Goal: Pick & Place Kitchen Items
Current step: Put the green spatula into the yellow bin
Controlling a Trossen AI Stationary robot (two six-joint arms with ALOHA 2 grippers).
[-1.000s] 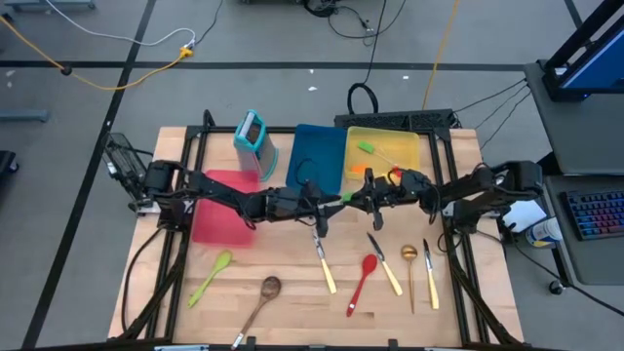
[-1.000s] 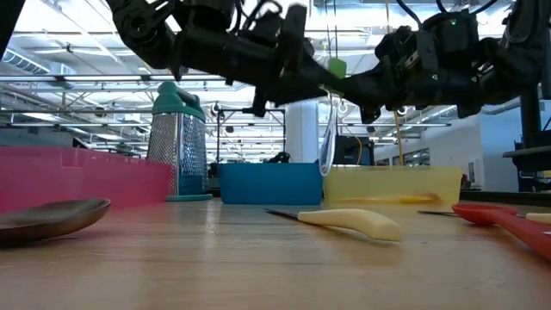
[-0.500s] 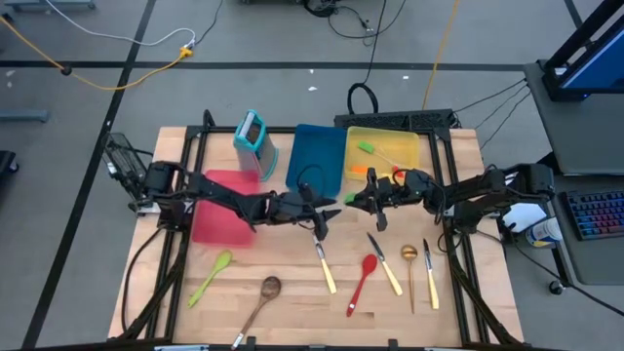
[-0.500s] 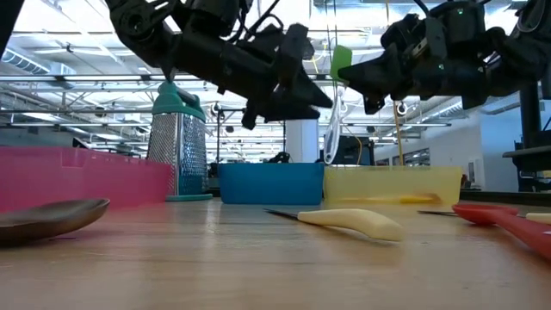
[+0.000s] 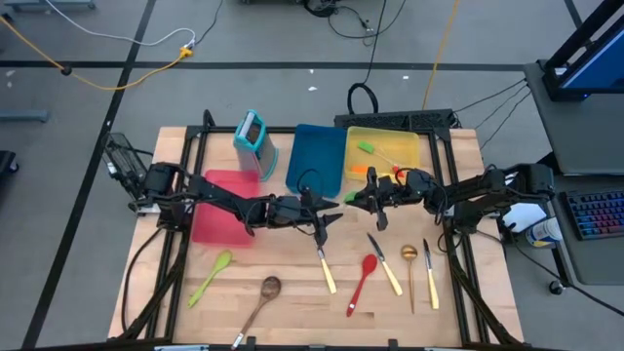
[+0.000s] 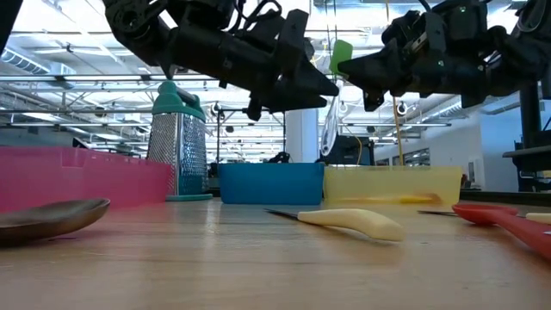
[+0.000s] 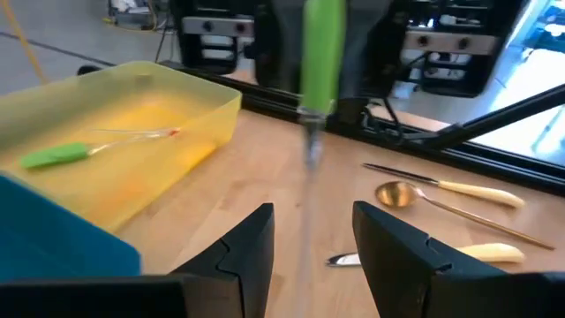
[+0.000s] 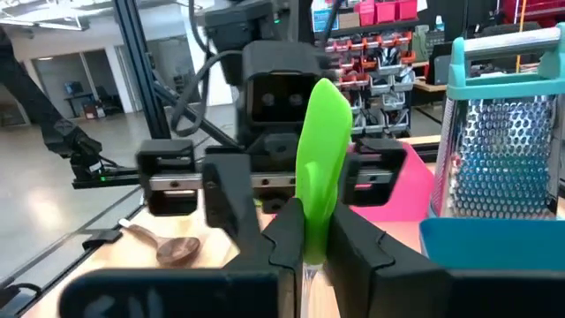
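**Green-handled utensil: handoff done, now where to drop it**

Green-handled utensil is up in the air over the middle of the table, pinched in my right gripper; my fingers are closed snug on the lower part of the green handle, and the clear slim end hangs down below it in the low view. My left gripper sits just left of it, jaws spread with nothing between them, facing the handle.

My read on doing this bit well: keep the squeeze steady so the handle doesn't swivel, since it's long and held at one spot; carry it to the far right over the yellow tray, which already holds a similar green-handled piece, and come down low inside the rim before letting go so it doesn't bounce out. The left arm should back off first, as the two are close enough to clip each other.

Surface is a pale wooden tabletop; the near half has a green spoon, a wooden spoon, a red spoon, a gold spoon and cream-handled knives lying well apart. Blue tray, red tray and a teal grater sit at the far side. Behind is a big bright workshop with shelving; no people that I can see.
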